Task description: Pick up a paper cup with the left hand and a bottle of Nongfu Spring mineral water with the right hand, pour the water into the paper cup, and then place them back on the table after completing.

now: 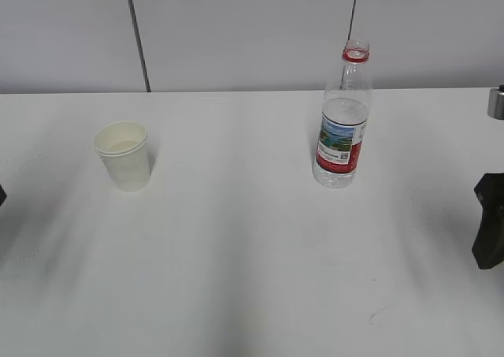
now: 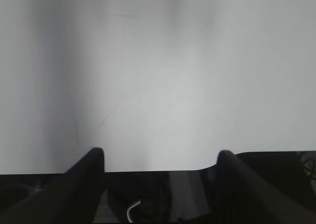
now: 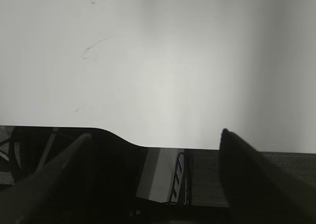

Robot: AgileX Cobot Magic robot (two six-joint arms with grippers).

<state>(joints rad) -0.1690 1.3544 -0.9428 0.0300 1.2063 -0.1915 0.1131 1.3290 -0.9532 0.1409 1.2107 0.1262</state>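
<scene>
A white paper cup (image 1: 122,154) stands upright on the white table (image 1: 236,239) at the left. A clear Nongfu Spring bottle (image 1: 343,124) with a red-and-scenic label and no cap stands upright at the right, water inside. My left gripper (image 2: 160,155) is open and empty over the table's near edge; neither cup nor bottle shows in its view. My right gripper (image 3: 155,137) is also open and empty, over bare tabletop near the edge. In the exterior view only a black part of the right hand (image 1: 490,231) shows at the right edge, well right of the bottle.
A grey panelled wall (image 1: 236,34) stands behind the table. A faint scuff mark (image 3: 91,48) lies on the tabletop ahead of the right gripper. A grey block (image 1: 496,102) shows at the exterior view's right edge.
</scene>
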